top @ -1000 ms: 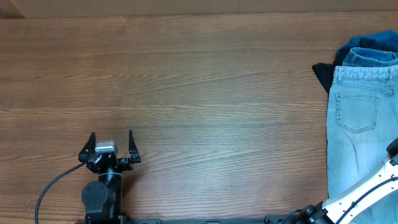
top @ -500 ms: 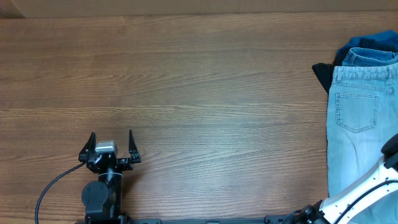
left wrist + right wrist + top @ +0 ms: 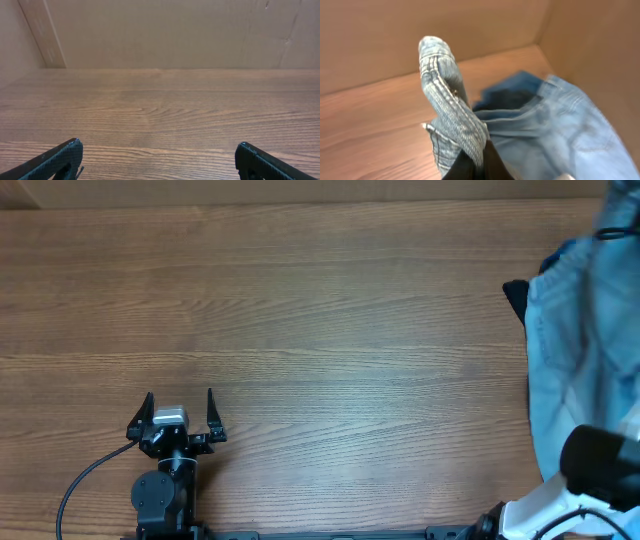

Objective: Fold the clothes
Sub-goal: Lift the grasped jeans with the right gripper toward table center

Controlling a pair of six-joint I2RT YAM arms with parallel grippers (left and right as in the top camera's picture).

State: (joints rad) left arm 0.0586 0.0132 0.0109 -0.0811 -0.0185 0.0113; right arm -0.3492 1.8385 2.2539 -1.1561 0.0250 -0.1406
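**Right arm holds a ridge of denim; left arm idle and open**

The left arm [image 3: 160,500] sits at the near edge of the table [image 3: 330,310], folded over its base, with a cable [image 3: 80,480] curving off to its left. The left gripper [image 3: 180,398] points across the bare wood. Its jaws are spread wide with nothing between them. In the left wrist view the two dark fingertips [image 3: 62,157] sit at opposite lower corners of the frame. Only wood grain and a plain tan wall [image 3: 165,30] lie ahead.

The right arm [image 3: 545,510] enters at the near right corner, a white link ending in a dark rounded part that overlaps the cloth. From overhead its pincer cannot be made out.

In the right wrist view the right gripper [image 3: 475,167] shows only as a dark wedge at the bottom edge. It is closed on the pale denim garment [image 3: 451,100]. A thick seamed fold of the garment stands up from that wedge as a narrow ridge. Another pair of jeans lies on the table to the right in loose folds.

From overhead, pale denim fills the far right side of the table and is blurred. A darker blue piece [image 3: 517,80] lies behind it near the corner of the walls. A black piece [image 3: 515,298] pokes out from its left edge onto the wood.
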